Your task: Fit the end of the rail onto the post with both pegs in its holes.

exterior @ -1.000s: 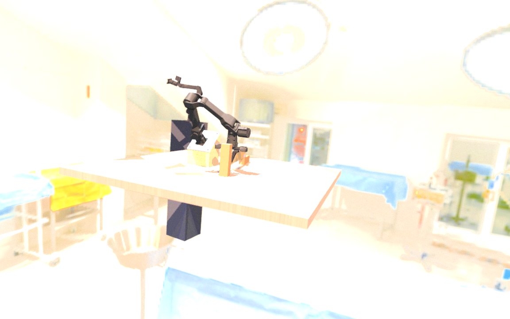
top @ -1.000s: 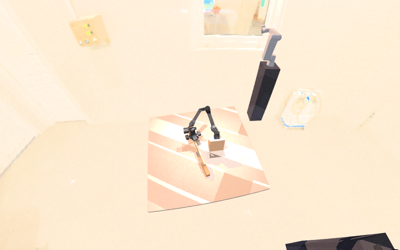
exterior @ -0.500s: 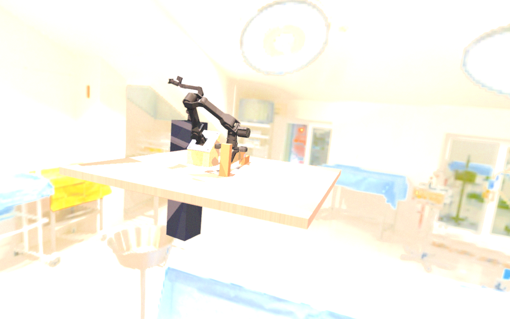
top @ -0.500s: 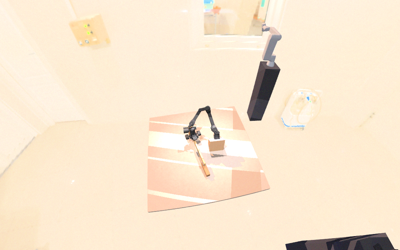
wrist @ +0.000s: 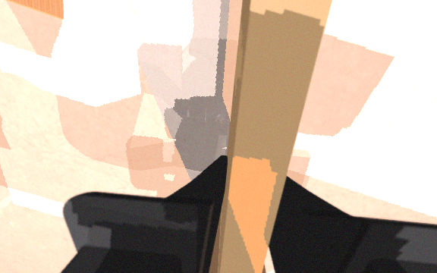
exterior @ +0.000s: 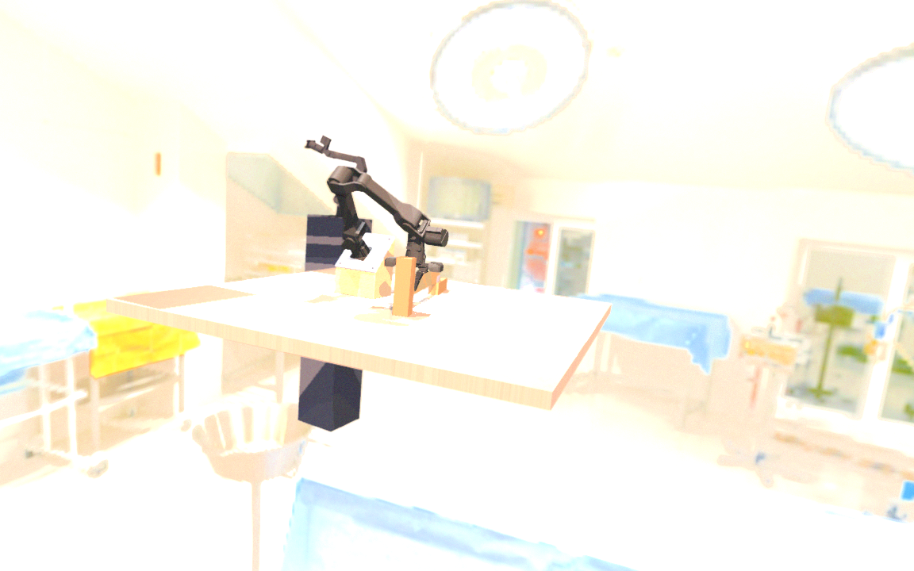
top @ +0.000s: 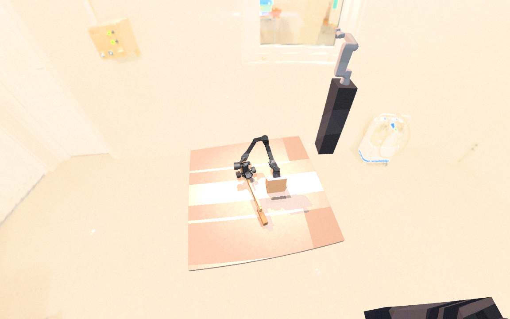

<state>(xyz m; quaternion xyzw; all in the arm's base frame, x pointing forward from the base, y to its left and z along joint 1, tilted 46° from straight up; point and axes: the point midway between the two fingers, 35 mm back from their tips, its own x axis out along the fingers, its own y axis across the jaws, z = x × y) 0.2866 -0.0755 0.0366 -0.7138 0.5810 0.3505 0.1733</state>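
The long wooden rail (top: 253, 193) (wrist: 279, 95) runs from beneath my gripper to the low footboard block (top: 263, 219) (exterior: 442, 286), where its far end sits at the bracket. My gripper (wrist: 240, 163) is shut on the rail near its post end, with one black finger on each side. The short upright post (exterior: 403, 287) stands in front of the gripper in the exterior view and is mostly hidden by the arm in the top view. The pegs, the holes and the contact between rail end and post are hidden. I cannot tell the rail's exact height or tilt.
The arm's base sits on a wooden box (top: 276, 185) (exterior: 362, 284) with a white sloping top, beside the rail. All stand on a square table (top: 217, 246) (exterior: 489, 340). A dark pillar (top: 336, 114) carrying a grey arm stands beyond the table's edge.
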